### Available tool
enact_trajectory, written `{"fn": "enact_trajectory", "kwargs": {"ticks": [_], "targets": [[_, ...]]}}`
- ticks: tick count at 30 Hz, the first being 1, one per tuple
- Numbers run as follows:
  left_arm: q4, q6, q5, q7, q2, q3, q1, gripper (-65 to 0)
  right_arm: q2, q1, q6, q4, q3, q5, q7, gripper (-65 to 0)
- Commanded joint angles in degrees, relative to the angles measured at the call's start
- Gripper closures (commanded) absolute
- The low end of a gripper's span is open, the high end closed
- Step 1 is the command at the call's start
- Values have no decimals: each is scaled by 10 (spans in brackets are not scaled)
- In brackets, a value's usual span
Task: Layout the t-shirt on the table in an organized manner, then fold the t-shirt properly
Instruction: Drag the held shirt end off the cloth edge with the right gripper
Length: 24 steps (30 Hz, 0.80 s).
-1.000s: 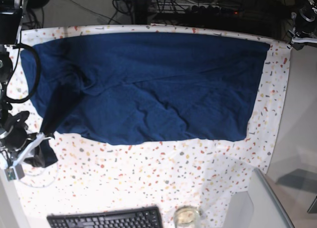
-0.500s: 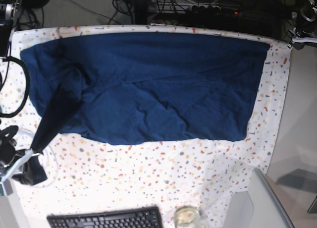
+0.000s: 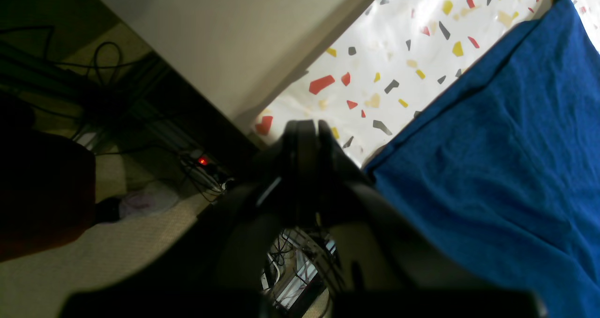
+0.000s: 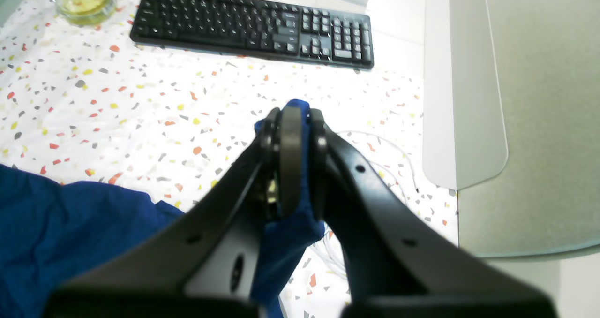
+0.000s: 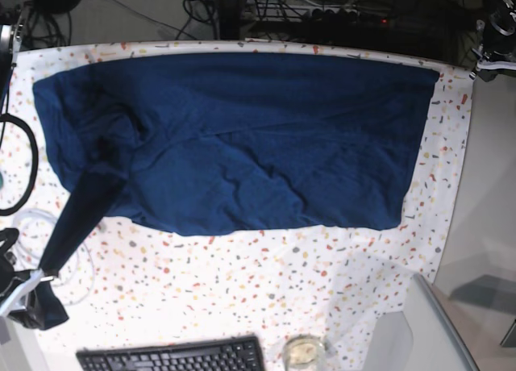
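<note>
The table (image 5: 266,282) fills most of the base view, with its white cloth full of little colored specks. The t-shirt (image 5: 258,137) is the next biggest thing. It lies spread wide across the upper half of the frame, from the upper left almost to the upper right. Most of it is flat, but there are soft wrinkles in the middle and a bunched lump near the left side.

One part of the shirt, maybe a sleeve, is stretched into a long strip that runs down to the lower left corner of the frame. The right gripper (image 4: 295,163) is down there, and its jaws are squeezed tight on the blue cloth. You can see the cloth poking out between them in the right wrist view.

The left gripper (image 3: 307,140) is at the upper right of the base view, by the table edge. Its jaws are pressed together and hold nothing. The shirt corner lies just beside it.

A keyboard (image 5: 173,356) and a small glass (image 5: 304,351) sit at the bottom of the frame.

I think the laying out part is nearly done. The sleeve needs to be set down flat and the wrinkles smoothed. No folding has begun.
</note>
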State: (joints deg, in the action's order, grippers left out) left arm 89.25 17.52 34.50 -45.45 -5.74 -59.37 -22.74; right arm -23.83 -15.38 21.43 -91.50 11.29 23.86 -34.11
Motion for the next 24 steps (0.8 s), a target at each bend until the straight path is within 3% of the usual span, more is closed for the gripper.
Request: {"fn": "enact_trajectory", "kwargs": {"ticks": [1, 11, 24], "targets": [[12, 1, 4, 11, -9, -4, -3, 0, -12, -18, 1, -9, 4, 6, 16, 0], [12, 1, 4, 11, -9, -4, -3, 0, -40, -36, 1, -12, 4, 6, 16, 0], [12, 1, 4, 11, -9, -4, -3, 0, -49, -44, -1, -52, 4, 6, 13, 0]]}}
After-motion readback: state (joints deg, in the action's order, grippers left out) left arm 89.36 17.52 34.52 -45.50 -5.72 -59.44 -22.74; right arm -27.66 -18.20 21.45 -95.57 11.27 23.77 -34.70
